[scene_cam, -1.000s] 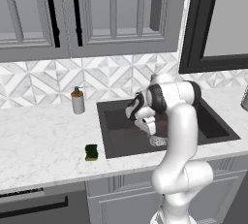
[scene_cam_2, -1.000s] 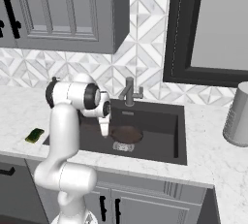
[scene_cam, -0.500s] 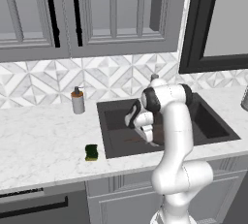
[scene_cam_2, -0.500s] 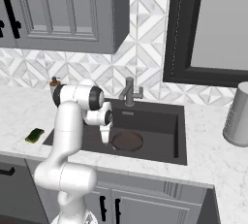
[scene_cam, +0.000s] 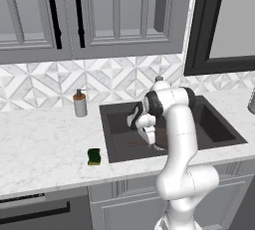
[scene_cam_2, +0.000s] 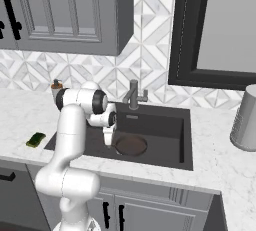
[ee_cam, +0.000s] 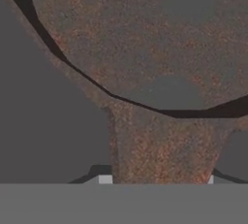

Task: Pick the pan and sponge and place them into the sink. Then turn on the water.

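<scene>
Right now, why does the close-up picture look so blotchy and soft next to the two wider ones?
Hand view: the camera sits right above the pan, so its rusty mottled surface looks smeared and coarse. Left base view: even, flat lighting, the sponge crisp. Right base view: the sink is dark, without glare.

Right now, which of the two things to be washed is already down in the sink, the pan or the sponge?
The pan: the dark reddish-brown round one lies inside the sink, at the gripper. The small green and yellow sponge sits on the counter, left of the basin.

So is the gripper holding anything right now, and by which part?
The pan, by its handle close to the bowl; it sits low in the sink, with the gripper straddling the handle.
</scene>
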### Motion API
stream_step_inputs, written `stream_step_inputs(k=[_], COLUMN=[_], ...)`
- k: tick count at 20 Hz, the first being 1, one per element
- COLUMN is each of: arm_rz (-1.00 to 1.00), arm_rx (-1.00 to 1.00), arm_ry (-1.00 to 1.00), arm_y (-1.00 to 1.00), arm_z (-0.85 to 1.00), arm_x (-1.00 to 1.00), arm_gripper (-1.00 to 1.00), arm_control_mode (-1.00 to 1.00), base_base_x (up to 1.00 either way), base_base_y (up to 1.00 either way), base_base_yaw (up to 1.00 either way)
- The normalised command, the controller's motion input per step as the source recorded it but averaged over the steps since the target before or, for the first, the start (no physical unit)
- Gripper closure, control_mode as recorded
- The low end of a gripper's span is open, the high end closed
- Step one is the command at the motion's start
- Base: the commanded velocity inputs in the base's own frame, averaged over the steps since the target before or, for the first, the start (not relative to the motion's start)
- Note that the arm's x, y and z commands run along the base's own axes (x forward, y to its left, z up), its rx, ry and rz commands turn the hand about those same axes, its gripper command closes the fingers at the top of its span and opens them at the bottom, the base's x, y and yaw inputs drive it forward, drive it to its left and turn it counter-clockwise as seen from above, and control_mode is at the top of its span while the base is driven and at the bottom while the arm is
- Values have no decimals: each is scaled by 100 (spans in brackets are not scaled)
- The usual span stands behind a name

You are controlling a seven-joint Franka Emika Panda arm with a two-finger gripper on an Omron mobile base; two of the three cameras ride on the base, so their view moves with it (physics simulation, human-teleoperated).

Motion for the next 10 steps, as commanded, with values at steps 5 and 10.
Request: stream_step_inputs(k=[5, 10], arm_rz=[0, 0], arm_rx=[5, 1], arm_ry=[-1, -7], arm_y=[0, 0], arm_z=[3, 51], arm_x=[2, -5], arm_gripper=[-100, -100], arm_control_mode=[-100, -100], base_base_x=[0, 0], base_base_y=[0, 0], base_base_yaw=[0, 0])
